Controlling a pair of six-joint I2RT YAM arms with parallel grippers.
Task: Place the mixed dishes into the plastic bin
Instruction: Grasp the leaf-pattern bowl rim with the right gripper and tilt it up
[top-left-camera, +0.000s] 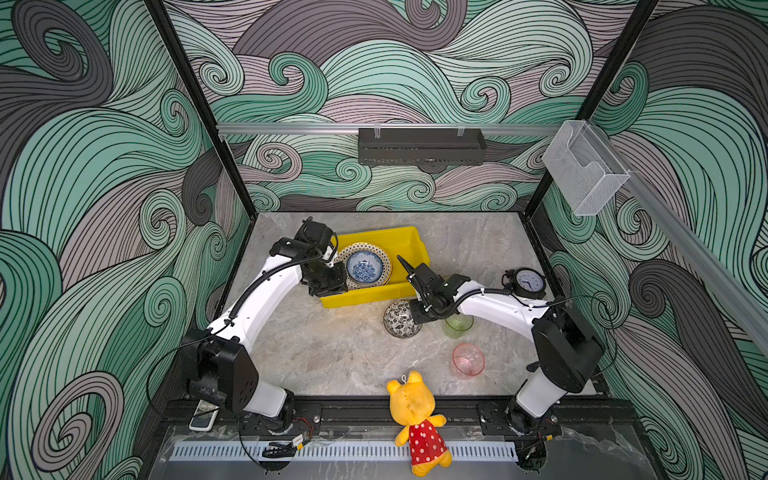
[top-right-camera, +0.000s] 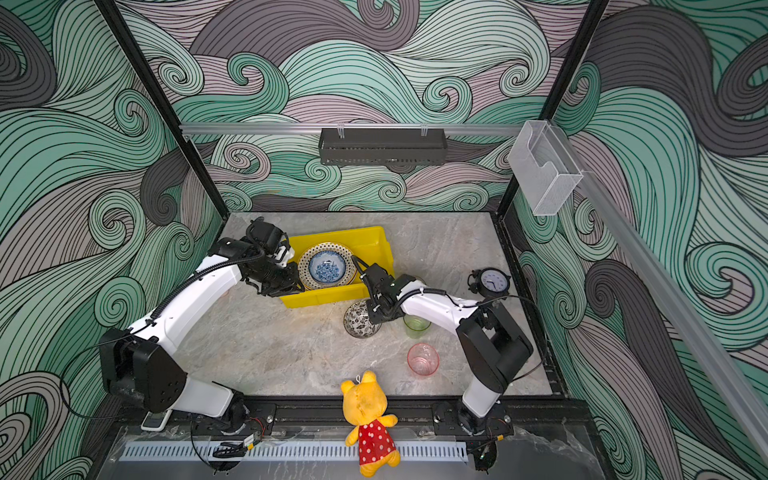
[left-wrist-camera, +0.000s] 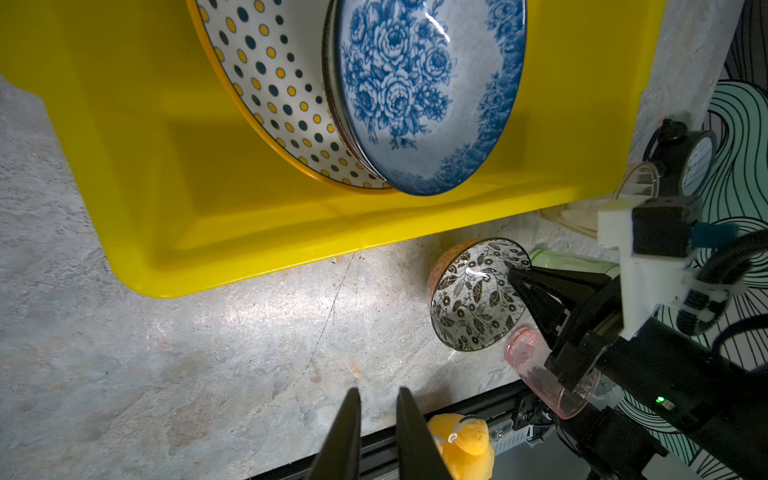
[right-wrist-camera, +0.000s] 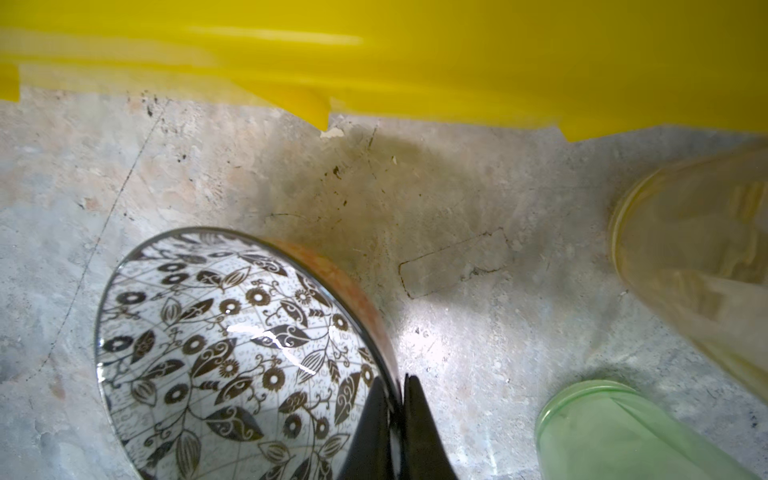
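Your top views: bright, even, sharp. Your right wrist view: yellow bin (right-wrist-camera: 415, 62) motion-smeared, glare streaks on leafy bowl (right-wrist-camera: 232, 353).

Two high top views looking down, wrist views close above table (top-left-camera: 332, 361), all sharing yellow bin (top-left-camera: 361, 297)

Bare tabletop (top-left-camera: 324, 353) left of leafy bowl (top-left-camera: 397, 320) — green cup (top-left-camera: 458, 326), pink cup (top-left-camera: 468, 360) close right
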